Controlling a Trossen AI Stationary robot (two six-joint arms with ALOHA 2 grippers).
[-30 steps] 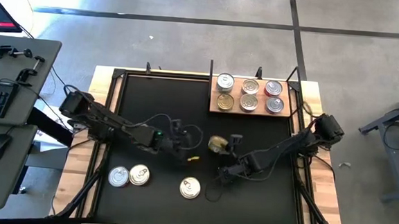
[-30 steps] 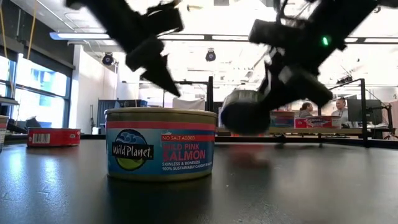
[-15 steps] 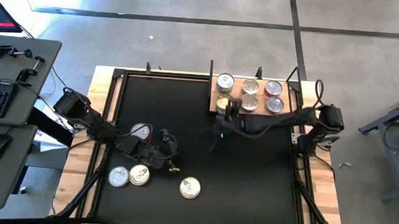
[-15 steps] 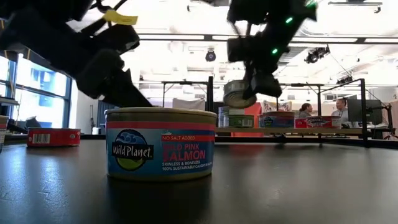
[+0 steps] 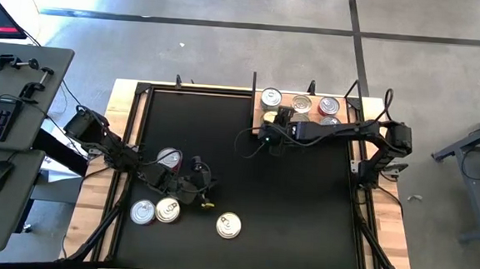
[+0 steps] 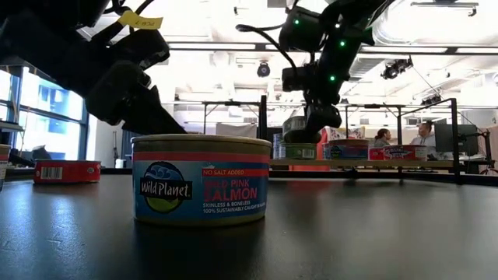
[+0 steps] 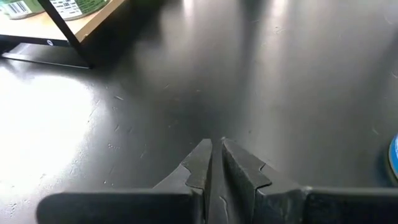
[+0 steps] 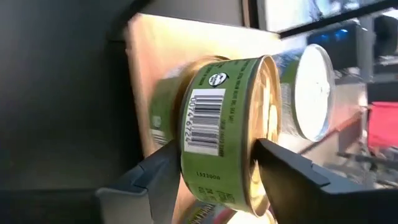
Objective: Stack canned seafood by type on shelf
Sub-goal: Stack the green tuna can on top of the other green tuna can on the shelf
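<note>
The right gripper (image 5: 272, 122) reaches over the near-left corner of the shelf (image 5: 338, 134), its fingers (image 8: 283, 163) set on either side of a green-labelled can (image 8: 227, 130) that sits atop another can on the wooden board. Beyond it stands a silver-lidded can (image 8: 314, 90). The left gripper (image 7: 213, 163), jaws nearly together and empty, hovers low over the black mat (image 5: 302, 205) close to a blue-sided can (image 5: 168, 158).

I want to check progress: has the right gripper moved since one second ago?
Yes. In the high view the right gripper, with a green-sided can between its fingers, has gone from mid-mat up to the wooden shelf, over its near-left corner.
</note>
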